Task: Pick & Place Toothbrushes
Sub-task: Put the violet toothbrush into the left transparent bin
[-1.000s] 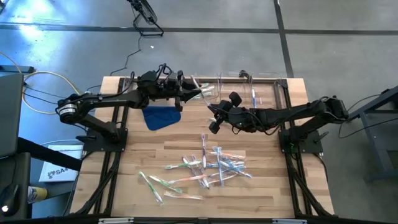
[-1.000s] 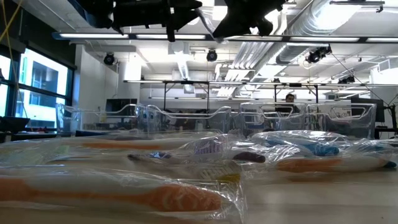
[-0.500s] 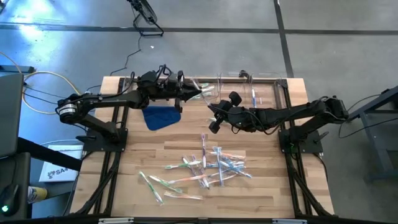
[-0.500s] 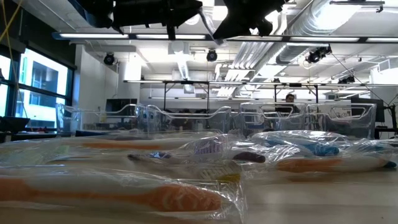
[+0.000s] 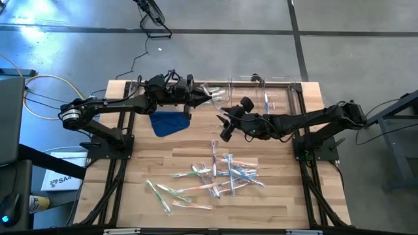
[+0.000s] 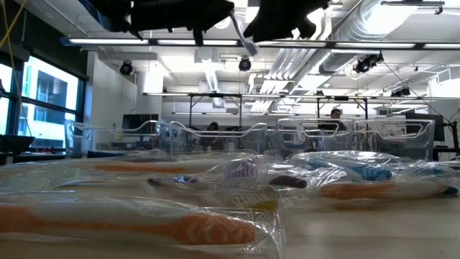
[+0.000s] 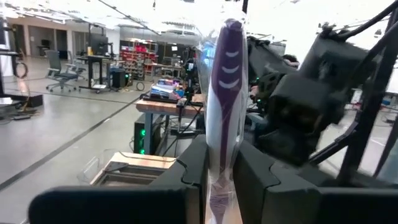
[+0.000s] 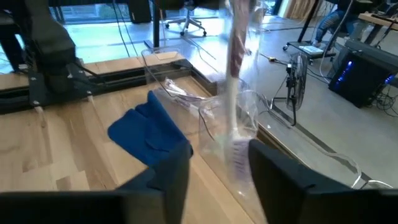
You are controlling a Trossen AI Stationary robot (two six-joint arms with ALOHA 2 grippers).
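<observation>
Right gripper (image 5: 225, 119) jaws now apart; left gripper (image 7: 221, 171) clamps purple toothbrush (image 7: 225, 81). Handover done; binning next.

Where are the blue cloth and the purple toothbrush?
Blue cloth (image 5: 169, 122), high view, middle of the cloth.
Purple toothbrush (image 7: 225, 81), left wrist view, upper handle, held in the left gripper (image 7: 221, 171).

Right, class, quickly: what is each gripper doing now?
Left gripper: shut on a wrapped purple toothbrush.
Right gripper: open, holding nothing.

A blue cloth (image 5: 170, 122) lies on the wooden table (image 5: 130, 196) near clear plastic bins (image 5: 261, 91).
</observation>
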